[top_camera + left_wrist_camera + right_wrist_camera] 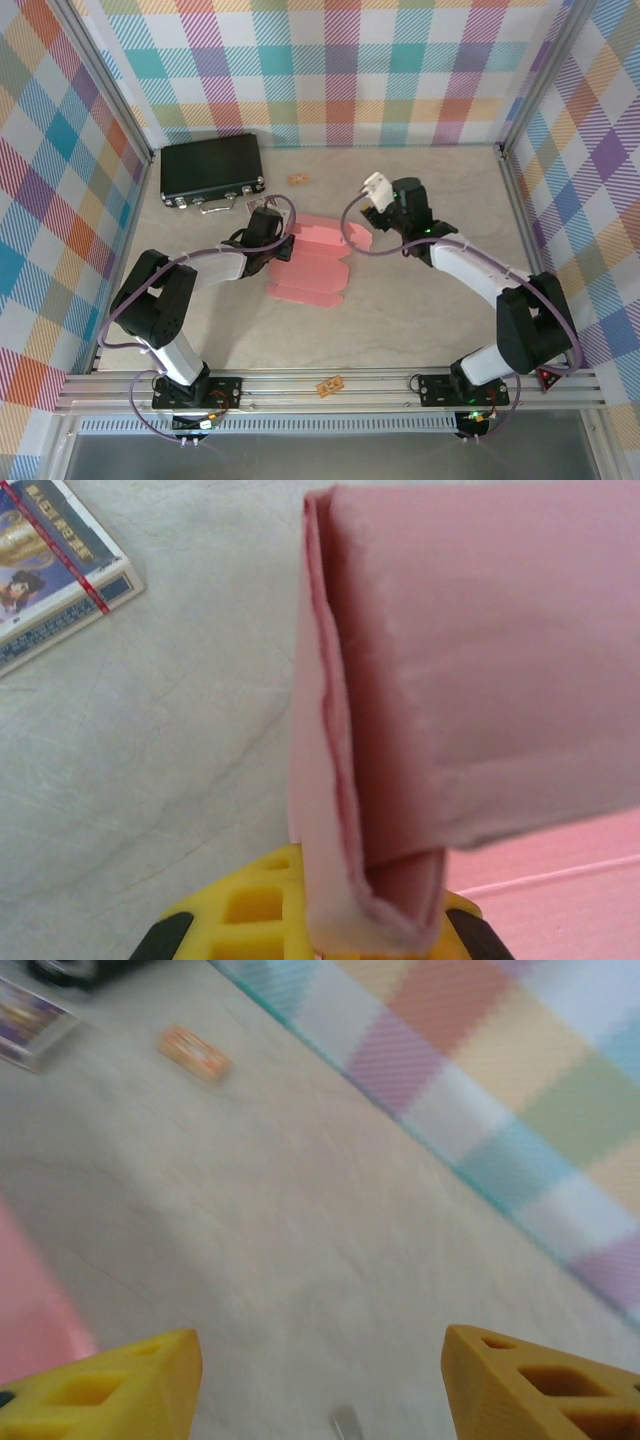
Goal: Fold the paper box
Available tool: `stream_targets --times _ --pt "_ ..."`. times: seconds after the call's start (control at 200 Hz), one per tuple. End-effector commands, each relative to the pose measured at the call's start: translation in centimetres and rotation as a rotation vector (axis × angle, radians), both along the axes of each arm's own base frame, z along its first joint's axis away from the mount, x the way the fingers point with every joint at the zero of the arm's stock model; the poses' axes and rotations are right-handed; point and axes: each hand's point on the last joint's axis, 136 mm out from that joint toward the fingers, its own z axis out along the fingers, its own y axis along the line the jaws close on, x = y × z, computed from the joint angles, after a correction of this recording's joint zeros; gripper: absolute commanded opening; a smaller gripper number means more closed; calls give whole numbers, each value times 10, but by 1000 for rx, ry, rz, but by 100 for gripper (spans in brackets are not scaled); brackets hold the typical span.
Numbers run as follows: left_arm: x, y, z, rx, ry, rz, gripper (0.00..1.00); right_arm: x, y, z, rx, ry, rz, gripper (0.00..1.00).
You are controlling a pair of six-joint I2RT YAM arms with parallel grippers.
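Paper box (312, 262) sits mid-worktop (380, 330): pink card, part-folded, panels lying flat toward the near side. Left fingers (240, 918) are pinched tight on a doubled flap at the box's left edge. In the left wrist view that flap stands up off the sheet. Right fingers (110, 1385) are spread wide with nothing between them, just beside the sheet's far-right rounded tab. That view is blurred, with pink at its left edge.

Card looks light, thin and springy. Creases will likely spring back if released, it dents easily, and it probably slides on the smooth worktop. Best hold is at flap edges close to a crease, one side pinned while the other folds, not mid-panel.

Black case (212, 170) and orange packet (297, 179) lie well apart at the far side. Card pack (50, 560) lies left of the flap.
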Motion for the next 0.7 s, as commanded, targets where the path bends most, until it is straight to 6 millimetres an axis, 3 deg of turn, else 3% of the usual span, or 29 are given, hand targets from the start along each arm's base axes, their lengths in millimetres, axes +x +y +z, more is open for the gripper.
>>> stream_targets --times 0.0,0.105,0.3,0.455,0.695 --pt "5 -4 18 -20 -97 -19 0 -2 -25 -35 115 182 -103 62" --pt "4 -5 16 -18 -91 -26 0 -4 -26 -58 120 265 -70 58" --pt "3 -3 11 -11 -83 -18 0 -15 -7 -91 121 374 50 50" --pt "3 -2 10 -9 -84 -13 0 -27 8 -102 147 435 145 48" --pt "5 0 7 -5 -70 9 0 -41 30 -104 144 467 271 48"
